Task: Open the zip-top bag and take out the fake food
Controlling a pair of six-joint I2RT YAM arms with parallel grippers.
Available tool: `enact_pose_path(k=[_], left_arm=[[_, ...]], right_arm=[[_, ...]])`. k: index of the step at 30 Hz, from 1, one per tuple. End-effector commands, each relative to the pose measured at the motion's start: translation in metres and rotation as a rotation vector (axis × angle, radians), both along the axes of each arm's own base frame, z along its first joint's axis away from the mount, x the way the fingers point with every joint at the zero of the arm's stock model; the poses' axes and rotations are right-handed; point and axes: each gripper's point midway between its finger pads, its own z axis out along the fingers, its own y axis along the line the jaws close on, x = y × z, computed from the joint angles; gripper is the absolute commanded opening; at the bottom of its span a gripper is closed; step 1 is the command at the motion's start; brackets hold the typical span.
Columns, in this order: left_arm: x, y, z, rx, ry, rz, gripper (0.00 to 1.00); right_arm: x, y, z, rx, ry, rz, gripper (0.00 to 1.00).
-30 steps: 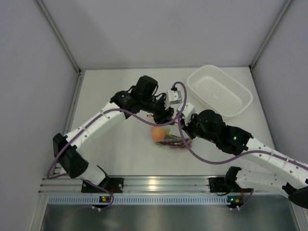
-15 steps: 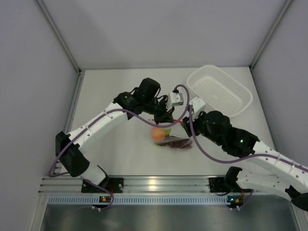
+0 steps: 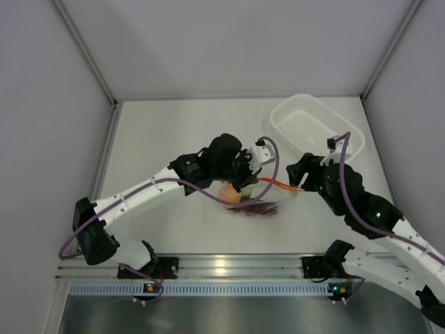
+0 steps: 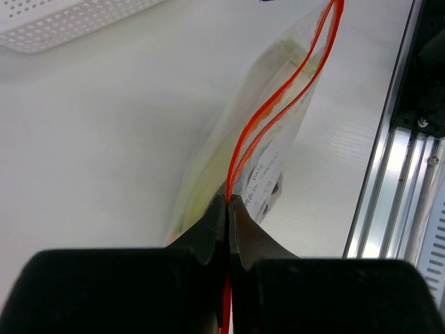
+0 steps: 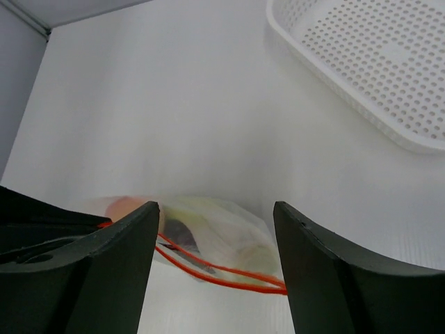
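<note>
The zip-top bag lies mid-table, clear and crinkly. Its orange-red zipper strip runs rightward, its two tracks parted. Inside show the fake food's round orange-pink fruit and dark grape bunch; the green stalk shows beside the fruit. My left gripper is shut on the strip's left end. My right gripper stands open at the strip's right end. In the right wrist view the bag sits between and beyond the spread fingers, touching neither.
A white perforated basket stands at the back right, close behind my right arm; its rim shows in both wrist views. The aluminium rail runs along the near edge. Grey walls enclose the table.
My right gripper opened, let go of the bag and drew back to the right. My left gripper closed on the zipper strip and shifted right and nearer, with the strip now stretched out.
</note>
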Motion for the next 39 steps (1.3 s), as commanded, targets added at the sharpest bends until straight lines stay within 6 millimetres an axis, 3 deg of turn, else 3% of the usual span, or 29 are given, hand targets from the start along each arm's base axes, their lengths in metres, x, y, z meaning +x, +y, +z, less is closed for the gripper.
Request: enact_pose_path(k=[1,4,5,10,15,18,22,26,32,35,39], left_arm=[[0.009,-0.01,0.034,-0.142,-0.08,0.113,0.0],[0.026,-0.003,0.039,-0.175,-0.109,0.244,0.0],[0.044,0.009,0.047,-0.185,-0.154,0.372,0.0],[0.081,0.047,0.078,-0.244,-0.213,0.679,0.0],[0.091,0.089,0.114,-0.301,-0.298,0.863,0.0],[0.086,0.099,0.124,-0.321,-0.315,0.863,0.0],[0.071,0.083,0.109,-0.34,-0.239,0.753,0.0],[0.066,0.073,0.065,-0.333,-0.155,0.761,0.0],[0.066,0.058,0.017,-0.32,-0.079,0.764,0.0],[0.063,0.051,0.004,-0.317,-0.055,0.761,0.0],[0.057,0.041,0.005,-0.348,-0.03,0.729,0.0]], right_arm=[[-0.017,-0.013,-0.009,0.113,0.064,-0.054,0.68],[-0.027,-0.013,-0.021,0.154,0.077,-0.027,0.66],[-0.029,-0.014,-0.027,0.153,0.084,-0.026,0.65],[-0.027,-0.005,-0.014,0.192,0.061,0.007,0.66],[-0.019,0.023,0.011,0.244,0.03,0.093,0.67],[-0.012,0.042,0.018,0.264,0.031,0.14,0.67],[-0.002,0.06,0.019,0.299,0.035,0.16,0.67],[0.008,0.076,0.011,0.318,0.053,0.17,0.67],[0.027,0.097,-0.013,0.282,0.111,0.172,0.67],[0.035,0.102,-0.025,0.264,0.141,0.167,0.66],[0.045,0.104,-0.029,0.264,0.151,0.148,0.65]])
